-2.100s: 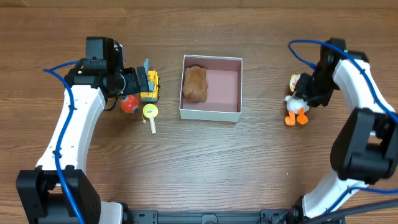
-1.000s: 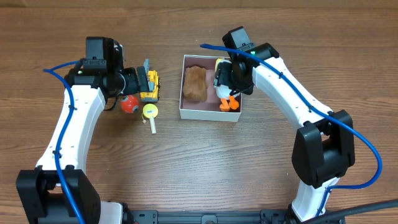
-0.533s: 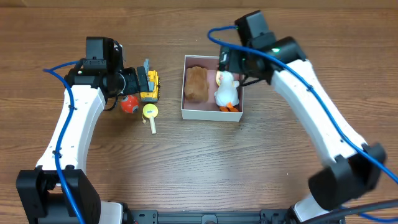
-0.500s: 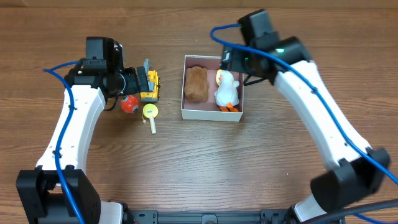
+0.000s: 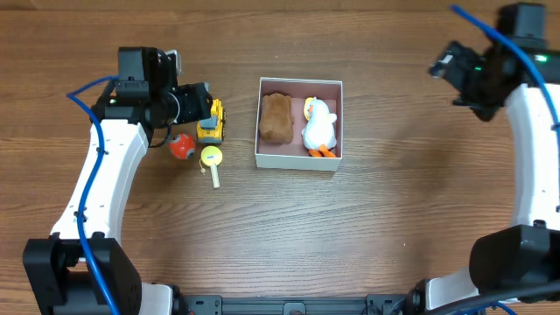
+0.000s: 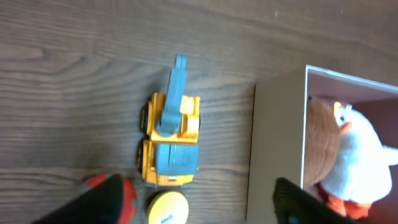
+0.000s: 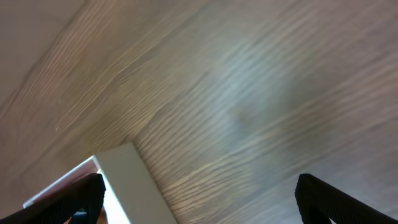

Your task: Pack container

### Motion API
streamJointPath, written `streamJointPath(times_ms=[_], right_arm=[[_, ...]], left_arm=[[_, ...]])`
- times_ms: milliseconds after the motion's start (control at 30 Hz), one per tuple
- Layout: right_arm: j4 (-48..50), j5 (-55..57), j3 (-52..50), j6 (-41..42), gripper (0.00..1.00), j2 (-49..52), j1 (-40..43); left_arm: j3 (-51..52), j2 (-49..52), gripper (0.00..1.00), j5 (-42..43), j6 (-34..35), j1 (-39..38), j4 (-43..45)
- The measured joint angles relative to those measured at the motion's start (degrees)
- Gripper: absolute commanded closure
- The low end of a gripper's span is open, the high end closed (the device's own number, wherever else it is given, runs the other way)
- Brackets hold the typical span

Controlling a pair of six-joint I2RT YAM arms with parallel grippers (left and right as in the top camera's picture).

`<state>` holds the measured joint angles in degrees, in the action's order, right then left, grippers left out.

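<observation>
white square cardboard container [image 5: 296,161] sitting between tools | left tool [image 6: 199,199] spread wide, hovering near | right tool [image 7: 202,196] spread wide, well apart

Inside: the square shallow white cardboard box with dusty pink lining [image 5: 297,162] is nearly full. A brown plush lump [image 5: 275,117] takes the left half and a white plush duck with orange feet [image 5: 319,128] the right. Only thin pink strips of floor show between them and along the rear wall.

Left of box: on the wooden surface [image 5: 394,219] a yellow toy digger [image 5: 211,122], an orange-red ball [image 5: 181,146] and a yellow round-headed peg [image 5: 211,157] sit clustered. A narrow wood gap separates digger and box wall. The left claw [image 6: 199,186], fingers spread wide, overhangs the digger.

Right and front of box: bare wood. The right claw [image 7: 199,190] is well apart, far right.
</observation>
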<state>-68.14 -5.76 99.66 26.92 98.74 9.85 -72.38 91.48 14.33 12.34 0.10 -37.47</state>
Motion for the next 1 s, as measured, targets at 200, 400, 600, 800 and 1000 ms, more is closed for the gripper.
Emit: streamJointPath(times_ms=[200, 400, 600, 800, 1000], right_arm=[[-1.0, -2.1, 0.0, 0.0, 0.0, 0.0, 2.9], [-2.0, -3.0, 0.0, -0.7, 0.0, 0.0, 2.8], [-2.8, -3.0, 0.0, -1.4, 0.0, 0.0, 2.8], [-3.0, -3.0, 0.0, -1.5, 0.0, 0.0, 2.8], [-3.5, -3.0, 0.0, -1.5, 0.0, 0.0, 2.8]], left_arm=[[-6.1, 6.7, 0.16, -2.2, -3.4, -0.9, -3.7], [-12.0, 15.9, 0.11, -9.0, -5.5, -5.7, -8.5], [-12.4, 20.9, 0.18, -11.6, -5.3, -6.6, -9.5], [-12.4, 25.2, 0.31, -12.5, -5.3, -6.6, -10.4], [-12.7, 26.5, 0.45, -13.4, -5.1, -6.6, -10.5]])
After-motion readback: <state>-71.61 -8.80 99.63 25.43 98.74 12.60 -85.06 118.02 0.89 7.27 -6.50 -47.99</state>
